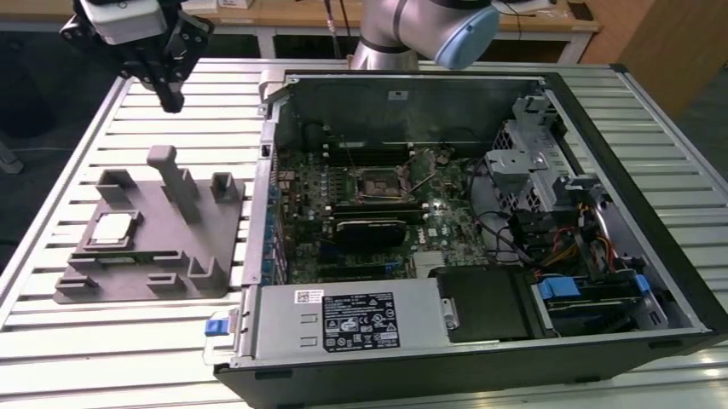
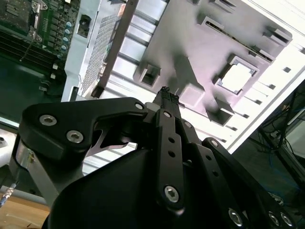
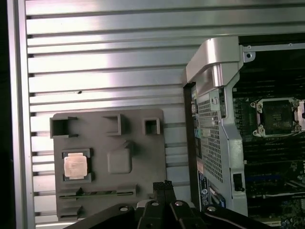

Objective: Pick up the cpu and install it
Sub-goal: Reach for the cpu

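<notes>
Hanging empty, closed jaws apart from cpu [image 3: 76,166].

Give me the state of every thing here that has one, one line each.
cpu: lying flat in its recess on the fixture tray, not gripped.
gripper: shut, empty, raised over the table beyond the tray.
fixture tray: flat on the slatted table, holding the cpu.
computer case: on its side, panel off, board exposed.
socket: no chip seated in it.
</notes>
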You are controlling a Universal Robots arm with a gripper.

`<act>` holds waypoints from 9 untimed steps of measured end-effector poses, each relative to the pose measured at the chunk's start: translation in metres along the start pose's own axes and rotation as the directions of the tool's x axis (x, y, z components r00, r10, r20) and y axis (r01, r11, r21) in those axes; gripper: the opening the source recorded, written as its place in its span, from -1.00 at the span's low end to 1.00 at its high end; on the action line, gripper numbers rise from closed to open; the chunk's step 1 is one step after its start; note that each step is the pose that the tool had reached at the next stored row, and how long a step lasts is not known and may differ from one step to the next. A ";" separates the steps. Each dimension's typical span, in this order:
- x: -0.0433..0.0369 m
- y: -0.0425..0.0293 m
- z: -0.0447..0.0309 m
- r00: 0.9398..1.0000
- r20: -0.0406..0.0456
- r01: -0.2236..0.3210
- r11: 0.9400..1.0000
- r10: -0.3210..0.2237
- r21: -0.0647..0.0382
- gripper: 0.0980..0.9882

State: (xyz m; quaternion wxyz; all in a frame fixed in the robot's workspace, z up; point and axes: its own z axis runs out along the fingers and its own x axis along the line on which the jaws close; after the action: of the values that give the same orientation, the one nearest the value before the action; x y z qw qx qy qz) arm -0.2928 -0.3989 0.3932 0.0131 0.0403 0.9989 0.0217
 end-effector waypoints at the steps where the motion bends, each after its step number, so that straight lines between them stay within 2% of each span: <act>1: 0.0018 -0.0001 0.0000 1.000 0.000 0.000 1.000 0.000 0.000 -0.98; 9: 0.0166 -0.0014 0.0012 1.000 0.000 0.000 1.000 0.000 0.000 -0.98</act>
State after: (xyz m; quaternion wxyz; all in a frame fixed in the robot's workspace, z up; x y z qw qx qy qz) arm -0.3094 -0.3990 0.3916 0.0131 0.0405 0.9989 0.0217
